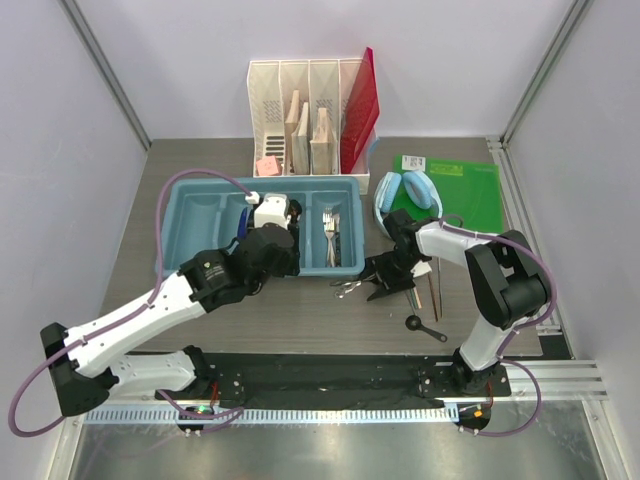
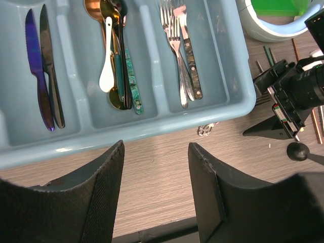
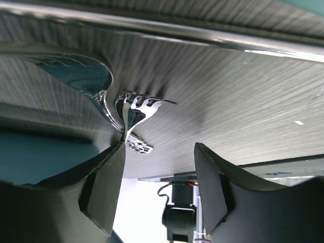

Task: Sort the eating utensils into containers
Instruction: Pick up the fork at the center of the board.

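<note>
The light blue tray [image 1: 186, 196] holds knives [image 2: 43, 76] in a left compartment, spoons [image 2: 116, 61] in the middle and forks [image 2: 182, 55] on the right. My left gripper [image 2: 156, 147] hangs open over bare table just in front of the tray's near wall, gripping nothing. A silver utensil [image 1: 348, 287] with an ornate end [image 3: 139, 146] lies on the table in front of the tray's near right corner. My right gripper [image 3: 159, 152] is low beside it, open, its left fingertip [image 3: 117, 152] touching the utensil. A dark spoon [image 1: 425, 328] and thin chopsticks [image 1: 435, 290] lie further right.
A white file organizer [image 1: 310, 120] with a red folder stands behind the tray. Light blue headphones [image 1: 405, 190] and a green folder [image 1: 455, 185] lie at the back right. My right gripper [image 2: 283, 101] shows at the right of the left wrist view.
</note>
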You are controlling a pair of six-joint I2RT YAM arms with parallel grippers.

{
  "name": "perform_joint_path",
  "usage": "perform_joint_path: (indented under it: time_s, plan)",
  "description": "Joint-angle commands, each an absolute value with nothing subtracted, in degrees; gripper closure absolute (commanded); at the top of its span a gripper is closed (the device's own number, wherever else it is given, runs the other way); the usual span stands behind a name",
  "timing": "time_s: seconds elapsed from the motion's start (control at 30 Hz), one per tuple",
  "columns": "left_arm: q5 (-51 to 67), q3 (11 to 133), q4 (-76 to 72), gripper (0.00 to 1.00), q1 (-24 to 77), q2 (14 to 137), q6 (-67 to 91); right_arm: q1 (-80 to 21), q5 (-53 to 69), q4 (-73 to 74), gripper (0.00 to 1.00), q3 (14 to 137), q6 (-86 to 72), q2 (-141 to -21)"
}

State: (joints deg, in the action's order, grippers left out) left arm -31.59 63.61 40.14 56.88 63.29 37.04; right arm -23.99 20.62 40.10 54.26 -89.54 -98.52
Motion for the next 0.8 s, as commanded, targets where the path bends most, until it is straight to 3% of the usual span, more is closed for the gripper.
perform_joint_path:
  time_s: [0.0, 0.33, 0.77]
  plan:
    - [-31.29, 64.34, 38.76, 0.46, 56.78, 63.90, 36.04, -24.52, 18.46, 39.20, 0.38, 55.55, -93.51, -95.81]
    - [-30.50, 63.02, 38.32, 0.46, 56.78, 63.20, 35.24, -24.35, 16.97, 43.77, 0.39, 56.42, -91.93, -92.38]
    - [-29.62, 63.28, 39.55, 0.46, 56.78, 63.72, 36.12, -24.87, 15.73, 42.80, 0.38, 60.03, -91.23, -101.32]
